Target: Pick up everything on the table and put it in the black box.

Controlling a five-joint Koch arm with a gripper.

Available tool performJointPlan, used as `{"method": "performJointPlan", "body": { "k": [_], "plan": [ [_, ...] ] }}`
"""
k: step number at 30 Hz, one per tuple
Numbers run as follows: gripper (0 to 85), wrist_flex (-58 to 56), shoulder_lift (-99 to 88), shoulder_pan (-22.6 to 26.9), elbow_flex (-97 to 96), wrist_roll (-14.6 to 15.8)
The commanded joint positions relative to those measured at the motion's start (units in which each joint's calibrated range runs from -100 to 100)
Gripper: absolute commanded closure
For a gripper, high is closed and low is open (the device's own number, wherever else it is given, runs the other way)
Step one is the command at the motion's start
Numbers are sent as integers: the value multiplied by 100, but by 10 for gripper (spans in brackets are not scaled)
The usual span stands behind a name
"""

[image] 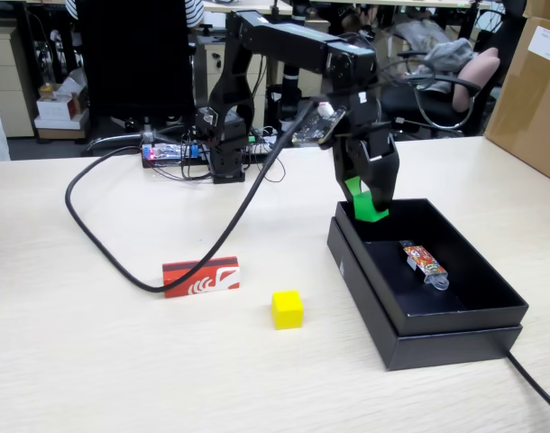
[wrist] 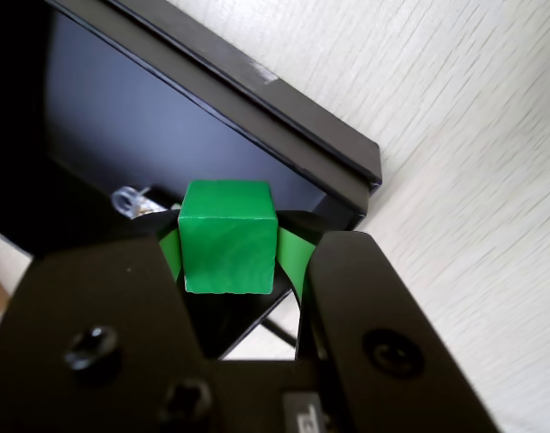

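My gripper point(image: 371, 206) is shut on the small green cube point(image: 372, 212) and holds it just over the far left corner of the black box point(image: 437, 347). In the wrist view the green cube point(wrist: 227, 236) sits squeezed between the green-padded fingers point(wrist: 290, 257) of the gripper point(wrist: 227, 248), with the black box rim point(wrist: 257, 99) and its dark inside below. The yellow cube point(image: 288, 308) rests on the table point(image: 95, 361) left of the box. The red block with a white swirl point(image: 201, 277) lies further left.
An orange patterned packet point(image: 424, 262) lies inside the box; its clear end point(wrist: 131, 200) shows in the wrist view. A thick black cable point(image: 104, 248) loops over the table and across the red block. The arm base point(image: 225, 144) stands at the back, and a cardboard carton point(image: 532, 90) at the far right.
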Motion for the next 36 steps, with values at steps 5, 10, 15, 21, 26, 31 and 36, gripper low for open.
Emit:
{"method": "performJointPlan", "body": {
  "k": [5, 10, 15, 21, 26, 31, 36],
  "plan": [
    [678, 260, -136, 0, 157, -83],
    [612, 260, -205, -15, 184, -88],
    [612, 260, -343, -20, 220, -107],
    [588, 260, -1593, -264, 429, -122],
    [454, 260, -2683, -821, 284, -308],
    [391, 260, -2913, -1514, -369, -611],
    [384, 260, -2764, -1910, -1294, -806]
  ]
}}
